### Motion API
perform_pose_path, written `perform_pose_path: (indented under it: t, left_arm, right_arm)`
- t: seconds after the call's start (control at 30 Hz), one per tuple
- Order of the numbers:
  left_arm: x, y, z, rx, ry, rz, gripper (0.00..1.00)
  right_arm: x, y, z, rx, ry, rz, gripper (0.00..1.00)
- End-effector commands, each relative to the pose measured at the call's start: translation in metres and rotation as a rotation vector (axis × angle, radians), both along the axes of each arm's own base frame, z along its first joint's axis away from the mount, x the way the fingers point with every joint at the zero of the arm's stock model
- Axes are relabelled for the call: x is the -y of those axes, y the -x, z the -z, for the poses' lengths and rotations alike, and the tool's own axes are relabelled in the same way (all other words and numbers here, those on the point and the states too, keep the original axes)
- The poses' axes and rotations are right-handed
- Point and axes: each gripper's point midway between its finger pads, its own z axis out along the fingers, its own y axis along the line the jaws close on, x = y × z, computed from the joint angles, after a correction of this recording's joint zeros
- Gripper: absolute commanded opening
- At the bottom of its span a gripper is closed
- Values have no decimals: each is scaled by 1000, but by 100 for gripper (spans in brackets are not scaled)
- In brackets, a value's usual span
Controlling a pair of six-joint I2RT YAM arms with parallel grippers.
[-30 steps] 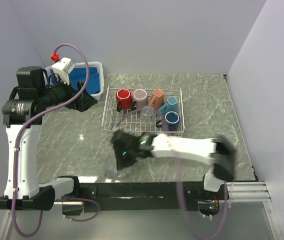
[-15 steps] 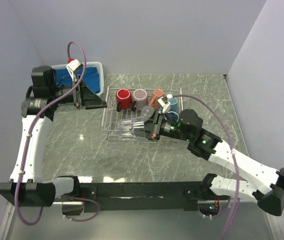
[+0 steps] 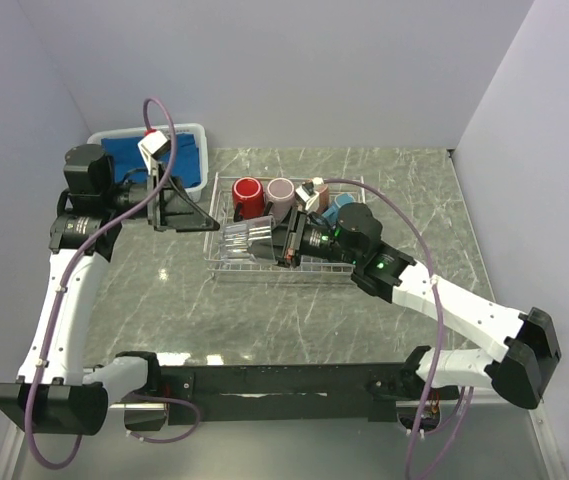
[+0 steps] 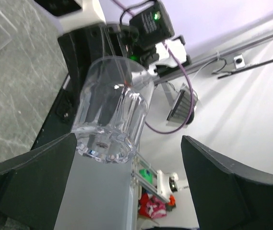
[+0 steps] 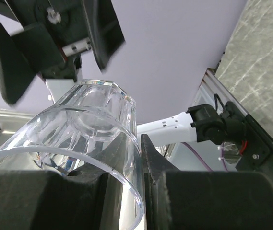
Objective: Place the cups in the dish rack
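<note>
R gripper (image 3: pixel 286 243) is clamped on the clear glass (image 3: pixel 247 238) at its rim: in the R wrist view one finger sits inside the mouth and one outside, w/ the glass wall pinched between them. Glass is off the surface, lying on its side over the front-L part of the dish rack (image 3: pixel 356 268), base pointing L, mouth toward the R wrist. Can't tell whether it touches the rack wires. L gripper (image 3: pixel 192 212) is level w/ the glass just to its L, jaws spread wide, holding nothing. In the L wrist view the glass base faces the cam and sits between the two fingers, closer to one of them; contact not clear. In the rack, back row L to R: red mug (image 3: pixel 247 197), then mauve mug (image 3: pixel 281 192), both w/ mouths down. Next come the salmon mug (image 3: pixel 316 188) and light-blue mug (image 3: pixel 342 203), both partly hidden by the R arm. Rest of the rack interior is covered by the R wrist and forearm, so contents there can't be read. White basket (image 3: pixel 200 132) w/ blue cloth (image 3: pixel 179 160) is at back L, just beyond the rack's L corner. All of it is on a grey-green marble table (image 3: pixel 414 200).
</note>
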Motion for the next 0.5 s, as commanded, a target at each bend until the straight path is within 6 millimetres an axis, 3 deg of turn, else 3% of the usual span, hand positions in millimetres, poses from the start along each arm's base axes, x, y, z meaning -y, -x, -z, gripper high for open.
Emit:
perform_pose_path:
  t: [0.0, 0.03, 0.07, 0.47]
  left_arm:
    - [8, 10, 16, 50, -58, -20, 97]
    - [15, 8, 28, 25, -108, -13, 96]
    - [17, 8, 25, 141, -147, -3, 96]
    - [22, 0, 52, 118, -221, -25, 96]
  right_arm:
    - [-5, 0, -50, 79, -136, -38, 0]
    - [-7, 0, -53, 78, -146, -42, 0]
    - [-10, -3, -50, 73, -140, -45, 0]
    - [-20, -8, -51, 69, -154, -71, 0]
